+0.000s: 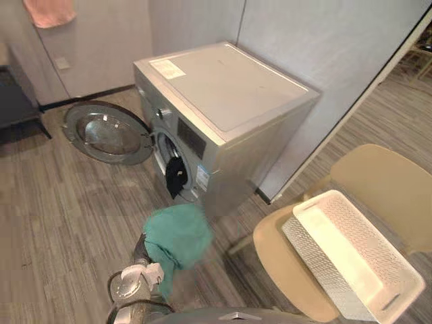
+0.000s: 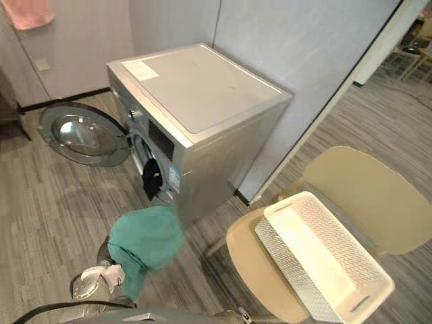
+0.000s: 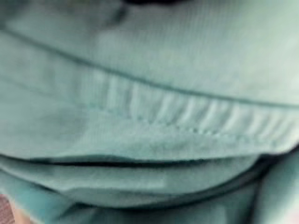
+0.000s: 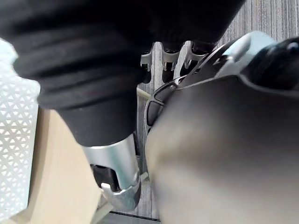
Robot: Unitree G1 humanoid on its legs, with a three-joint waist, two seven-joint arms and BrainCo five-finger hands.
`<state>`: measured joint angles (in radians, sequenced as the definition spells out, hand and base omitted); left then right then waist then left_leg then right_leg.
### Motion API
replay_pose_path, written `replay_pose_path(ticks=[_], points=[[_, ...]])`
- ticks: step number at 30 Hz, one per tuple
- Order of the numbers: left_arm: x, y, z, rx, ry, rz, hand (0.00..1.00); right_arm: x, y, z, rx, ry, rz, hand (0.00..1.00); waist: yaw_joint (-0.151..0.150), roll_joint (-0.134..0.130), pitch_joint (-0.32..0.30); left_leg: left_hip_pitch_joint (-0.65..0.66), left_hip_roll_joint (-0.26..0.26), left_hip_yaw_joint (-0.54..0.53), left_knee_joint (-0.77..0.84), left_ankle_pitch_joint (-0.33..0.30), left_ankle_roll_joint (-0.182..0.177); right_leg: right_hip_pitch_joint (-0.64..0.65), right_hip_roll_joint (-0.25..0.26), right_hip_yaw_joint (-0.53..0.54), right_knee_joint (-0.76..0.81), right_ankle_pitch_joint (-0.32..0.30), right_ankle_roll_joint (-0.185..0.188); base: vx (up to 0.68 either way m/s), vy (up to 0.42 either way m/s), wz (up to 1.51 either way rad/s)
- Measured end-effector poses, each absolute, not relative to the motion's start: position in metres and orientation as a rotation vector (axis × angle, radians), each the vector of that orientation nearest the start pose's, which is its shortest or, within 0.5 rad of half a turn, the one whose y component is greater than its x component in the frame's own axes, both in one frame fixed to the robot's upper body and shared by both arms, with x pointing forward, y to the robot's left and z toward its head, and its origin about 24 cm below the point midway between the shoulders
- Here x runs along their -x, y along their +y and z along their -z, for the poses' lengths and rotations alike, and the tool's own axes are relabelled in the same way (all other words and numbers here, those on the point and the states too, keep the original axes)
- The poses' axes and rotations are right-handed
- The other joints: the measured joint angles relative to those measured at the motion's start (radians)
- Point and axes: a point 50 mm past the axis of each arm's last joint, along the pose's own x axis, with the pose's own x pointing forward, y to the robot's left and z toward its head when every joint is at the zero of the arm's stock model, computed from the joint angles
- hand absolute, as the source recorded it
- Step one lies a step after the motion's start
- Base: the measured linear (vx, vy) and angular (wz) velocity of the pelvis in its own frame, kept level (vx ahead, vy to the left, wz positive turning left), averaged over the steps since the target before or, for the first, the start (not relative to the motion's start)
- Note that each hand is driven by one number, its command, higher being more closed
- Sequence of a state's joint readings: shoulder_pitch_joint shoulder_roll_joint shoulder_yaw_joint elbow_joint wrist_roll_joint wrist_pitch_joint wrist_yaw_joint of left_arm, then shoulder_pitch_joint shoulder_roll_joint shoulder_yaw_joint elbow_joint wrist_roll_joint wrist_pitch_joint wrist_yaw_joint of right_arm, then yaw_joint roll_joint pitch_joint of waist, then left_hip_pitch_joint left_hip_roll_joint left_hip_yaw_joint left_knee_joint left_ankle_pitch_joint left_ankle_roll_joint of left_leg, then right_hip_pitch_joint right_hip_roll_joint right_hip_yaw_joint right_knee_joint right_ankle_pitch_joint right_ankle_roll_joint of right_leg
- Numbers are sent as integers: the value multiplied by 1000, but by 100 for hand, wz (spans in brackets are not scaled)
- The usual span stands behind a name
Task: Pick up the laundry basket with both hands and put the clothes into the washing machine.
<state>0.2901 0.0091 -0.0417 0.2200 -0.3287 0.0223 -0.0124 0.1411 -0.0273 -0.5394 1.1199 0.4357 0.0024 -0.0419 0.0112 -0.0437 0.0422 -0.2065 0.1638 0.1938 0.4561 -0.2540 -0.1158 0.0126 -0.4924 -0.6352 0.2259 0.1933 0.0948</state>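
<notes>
Left hand (image 1: 142, 248) is covered by a teal cloth (image 1: 177, 236) draped over it, so its grip cannot be told. The cloth is held off the floor, just before the washing machine (image 1: 223, 101), whose door (image 1: 108, 131) is swung open. A dark garment (image 1: 175, 175) hangs from the drum opening. Right hand (image 4: 114, 158) is seen beside the chair (image 1: 283, 263); its state cannot be told. The white laundry basket (image 1: 314, 253) is tipped on the chair seat.

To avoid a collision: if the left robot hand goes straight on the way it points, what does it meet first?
Probably the black garment hanging in the washing machine opening, just beyond the teal cloth it carries; depth is unclear.
</notes>
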Motion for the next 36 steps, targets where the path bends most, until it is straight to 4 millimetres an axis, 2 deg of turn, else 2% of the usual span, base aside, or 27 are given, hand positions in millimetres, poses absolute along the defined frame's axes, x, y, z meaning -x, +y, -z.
replay_pose_path(ticks=[2,3,4,5,6,7,9,10,11,12,14,16,17,19,21,22,24,27,28,29,30,31,32,33,34,35,36], points=[[-160,155,70,328,521,-100,100,-35,-221,170,-614,1095,865,0,1,19,1,15,-24,3,-37,9,15,-12,-21,4,1,57,-72,-82,149,12],[-157,152,73,327,537,-92,100,-35,-229,168,-604,1076,888,0,-2,40,10,45,-45,4,-88,29,31,-18,-33,9,5,128,-154,-17,118,16],[-154,153,75,316,549,-95,100,-36,-232,166,-609,1053,898,0,-6,56,14,68,-50,2,-126,49,37,-23,-34,29,16,177,-203,-4,157,17],[-150,157,77,298,560,-107,100,-34,-232,165,-622,1037,910,0,-7,67,14,94,-49,0,-165,72,47,-54,-21,96,67,174,-226,5,93,10],[-148,160,78,288,565,-115,100,-35,-230,165,-627,1030,907,0,-10,73,18,109,-44,0,-180,78,47,-68,-4,132,105,127,-207,56,73,-1],[-147,162,78,276,569,-122,100,-38,-223,165,-653,1015,899,0,-16,62,21,137,-33,-3,-208,100,56,-96,61,210,197,-25,-129,81,-22,-7],[-148,160,78,274,569,-111,100,-44,-209,166,-709,996,885,0,-29,33,18,161,-14,-3,-245,126,55,-130,195,274,291,-250,-77,51,-105,-5],[-151,154,78,278,568,-91,100,-50,-203,165,-741,971,869,0,-37,13,16,158,-12,2,-253,128,43,-127,267,260,257,-324,-61,11,-213,-9],[-153,146,77,292,567,-73,100,-49,-198,166,-772,966,872,0,-37,1,10,155,-18,19,-252,123,26,-85,291,246,172,-370,-24,19,-223,-18],[-156,141,77,299,565,-63,100,-49,-199,166,-782,959,877,0,-34,-10,1,152,-16,29,-253,123,20,-72,306,253,129,-384,-6,55,-157,-20],[-163,126,71,326,541,-23,100,-50,-206,163,-792,919,899,0,-33,24,1,152,7,15,-293,158,12,-78,345,259,116,-377,-14,75,-141,2],[-170,116,66,323,521,35,100,-44,-207,163,-792,917,914,0,-62,37,0,153,12,-46,-328,193,-2,-76,379,374,154,-376,-22,79,-105,75],[-172,116,67,322,523,38,100,-39,-206,163,-790,924,920,0,-66,33,-3,163,12,-62,-341,204,4,-60,386,392,148,-378,-25,137,-87,94],[-172,117,67,330,522,21,100,-38,-206,163,-790,928,922,0,-38,32,-6,185,25,-55,-326,209,3,-8,403,398,111,-386,-29,99,-93,29],[-168,123,69,330,528,-4,100,-42,-205,163,-777,929,902,0,-28,25,-4,123,31,-60,-167,151,6,26,401,401,85,-433,-40,7,-55,33],[-170,125,67,329,518,-11,100,-44,-207,163,-773,927,898,0,-28,32,14,28,53,-65,44,119,27,42,398,383,90,-461,-36,-43,-20,52],[-162,127,66,339,521,-30,100,-45,-210,162,-755,931,885,0,-7,37,25,-56,85,-68,239,129,41,55,400,378,124,-486,-33,-54,58,17],[-147,137,72,345,553,-94,100,-49,-211,161,-695,948,831,0,12,42,19,-103,130,-54,357,108,71,70,386,397,139,-513,-33,40,138,-14],[-145,142,73,344,555,-118,100,-53,-211,161,-693,945,821,0,22,36,17,-116,154,-58,337,76,83,55,382,422,139,-512,-31,90,223,-44],[-142,149,75,339,560,-152,100,-56,-208,161,-700,946,813,0,20,13,18,-121,165,-69,273,47,83,43,358,440,138,-511,-22,113,252,-42],[-141,152,75,335,562,-163,100,-57,-207,162,-702,947,809,0,17,-2,18,-125,167,-82,232,44,80,38,341,449,138,-510,-13,163,320,-39],[-140,153,76,334,566,-175,100,-58,-205,162,-699,952,800,0,19,-27,18,-124,178,-109,126,50,80,33,305,470,131,-501,14,189,399,-38],[-140,153,76,333,570,-178,100,-57,-205,162,-687,957,795,0,20,-37,13,-122,191,-147,13,81,76,34,273,487,112,-493,47,210,456,-39],[-139,153,77,335,573,-179,100,-56,-207,162,-686,958,803,0,19,-35,11,-119,195,-162,-42,101,70,41,259,493,100,-489,71,259,551,-24],[-138,149,81,345,592,-176,100,-50,-212,163,-681,969,832,0,12,-19,0,-107,194,-189,-120,138,68,61,234,499,70,-487,120,303,637,-21],[-133,152,87,340,622,-192,100,-37,-212,167,-707,1008,888,0,10,-14,-10,-116,155,-181,-69,226,-96,84,189,525,42,-490,137,323,644,-14],[-130,159,90,330,637,-217,100,-34,-203,170,-739,1037,901,0,1,-42,-27,-134,131,-172,-28,201,-106,95,170,550,23,-485,135,353,540,-5]])
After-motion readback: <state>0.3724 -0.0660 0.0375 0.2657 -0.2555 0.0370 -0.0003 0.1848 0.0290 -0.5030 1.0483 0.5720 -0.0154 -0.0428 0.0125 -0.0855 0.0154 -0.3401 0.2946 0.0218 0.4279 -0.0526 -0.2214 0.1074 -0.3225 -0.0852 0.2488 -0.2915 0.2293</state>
